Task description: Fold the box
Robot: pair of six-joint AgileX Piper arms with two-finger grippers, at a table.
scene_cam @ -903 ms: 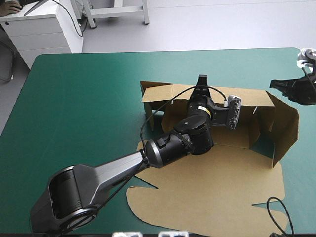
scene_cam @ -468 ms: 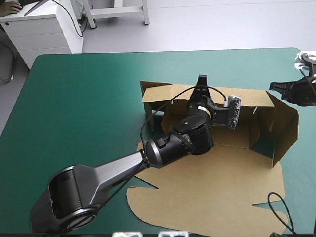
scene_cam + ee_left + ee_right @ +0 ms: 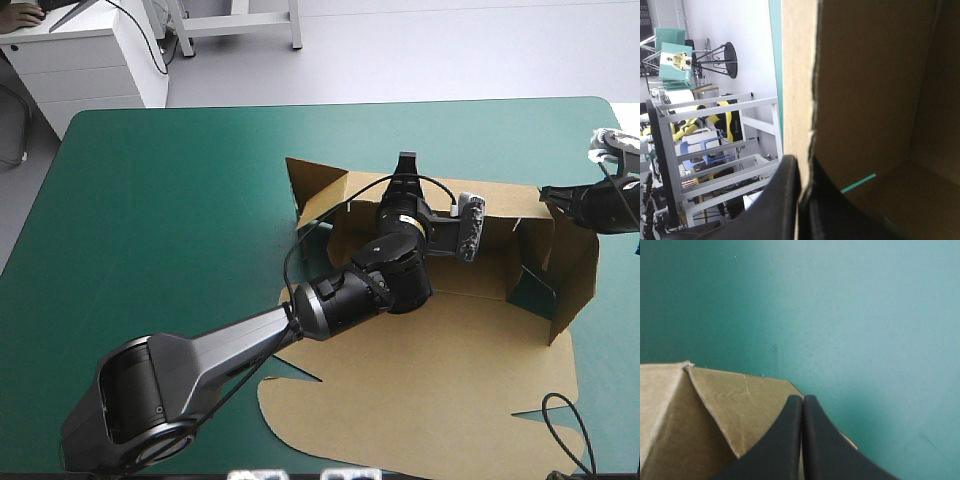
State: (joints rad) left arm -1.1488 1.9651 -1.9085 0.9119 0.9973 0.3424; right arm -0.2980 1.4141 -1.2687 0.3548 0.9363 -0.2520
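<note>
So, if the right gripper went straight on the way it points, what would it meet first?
Most likely the box: the right gripper, jaws shut, is at its raised wall's edge. Past that, only teal-green cover shows, though depth is hard to judge.

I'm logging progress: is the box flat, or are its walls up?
Partly up: the box has its far and right walls raised, its near panel flat; the left gripper grips the far wall.

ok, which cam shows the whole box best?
High view: the whole box, walls raised. Left wrist view shows only a wall edge pinched in the left tool; right wrist view only a corner by the right tool.
</note>
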